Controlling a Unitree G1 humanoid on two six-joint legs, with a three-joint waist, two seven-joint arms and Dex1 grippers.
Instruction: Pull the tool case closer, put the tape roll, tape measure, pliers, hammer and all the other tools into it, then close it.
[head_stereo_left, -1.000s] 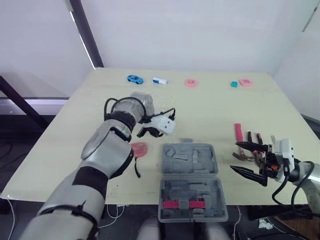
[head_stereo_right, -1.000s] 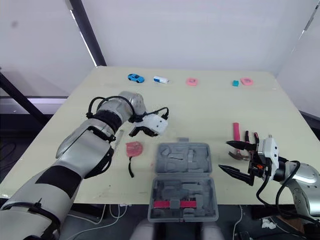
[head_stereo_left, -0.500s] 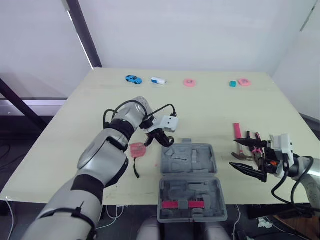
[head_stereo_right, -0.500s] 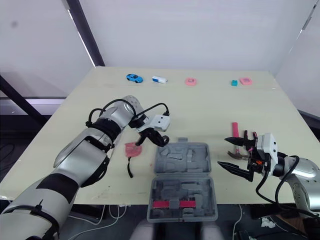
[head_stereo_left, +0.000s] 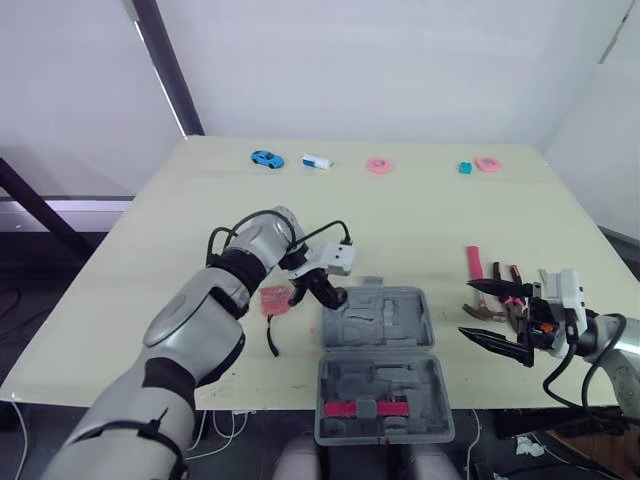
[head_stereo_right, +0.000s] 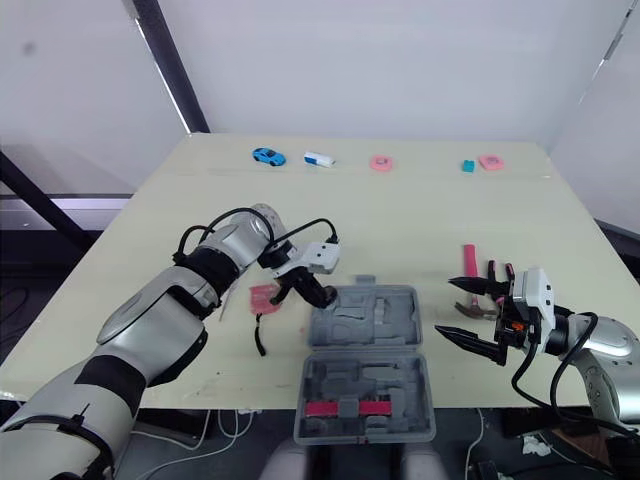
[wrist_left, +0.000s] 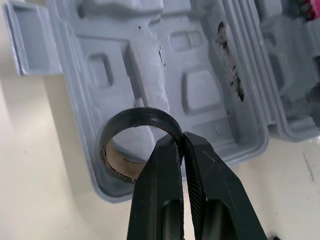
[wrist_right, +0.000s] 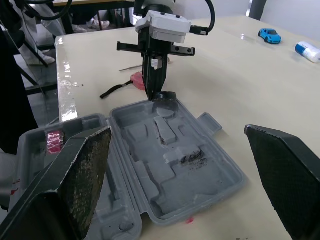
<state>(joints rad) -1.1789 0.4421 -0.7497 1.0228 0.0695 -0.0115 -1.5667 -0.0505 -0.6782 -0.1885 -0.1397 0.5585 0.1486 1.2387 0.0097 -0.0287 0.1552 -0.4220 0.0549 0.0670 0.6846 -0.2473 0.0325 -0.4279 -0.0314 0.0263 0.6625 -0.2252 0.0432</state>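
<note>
The grey tool case (head_stereo_left: 400, 335) lies open near the table's front edge, both halves flat. My left gripper (head_stereo_left: 325, 293) is shut on the rim of a black tape roll (wrist_left: 125, 145), held over the far left corner of the case's far half (wrist_left: 200, 85). A pink tape measure (head_stereo_left: 276, 299) with a black strap lies just left of the case. The hammer (head_stereo_left: 485, 295) and pliers (head_stereo_left: 515, 290) lie in a pile right of the case. Beside that pile my right gripper (head_stereo_right: 446, 308) is open, holding nothing.
A pink strip (head_stereo_left: 367, 408) sits in the case's near half. Along the table's far edge lie a blue toy car (head_stereo_left: 266, 158), a white item (head_stereo_left: 318, 161), two pink rolls (head_stereo_left: 379, 165) (head_stereo_left: 488, 164) and a teal block (head_stereo_left: 466, 169).
My left gripper has carried the tape roll right and down, from over the bare table to the case's far left corner. The right gripper has barely moved.
</note>
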